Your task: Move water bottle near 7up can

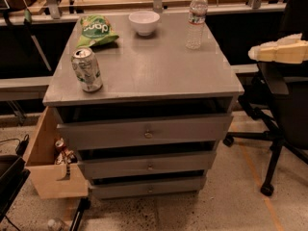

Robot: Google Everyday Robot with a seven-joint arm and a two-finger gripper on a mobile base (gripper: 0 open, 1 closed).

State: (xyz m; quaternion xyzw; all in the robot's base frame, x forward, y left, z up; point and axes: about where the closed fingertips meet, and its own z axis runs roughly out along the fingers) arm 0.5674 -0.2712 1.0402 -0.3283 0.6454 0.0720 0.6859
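Note:
The water bottle (pixel 196 20), clear and ribbed with a white cap and a pale label band, stands upright at the back right of the grey cabinet top (pixel 154 69). The 7up can (pixel 87 69), silver and green, stands upright near the front left corner. My gripper (pixel 254 52) hovers off the cabinet's right side, well above tabletop height, pointing left. It is to the right of the bottle and nearer the camera, well apart from it. It holds nothing.
A green chip bag (pixel 96 31) lies at the back left and a white bowl (pixel 144 22) at the back middle. A black office chair (pixel 284 105) stands right of the cabinet. A wooden box (pixel 48 162) sits at the lower left.

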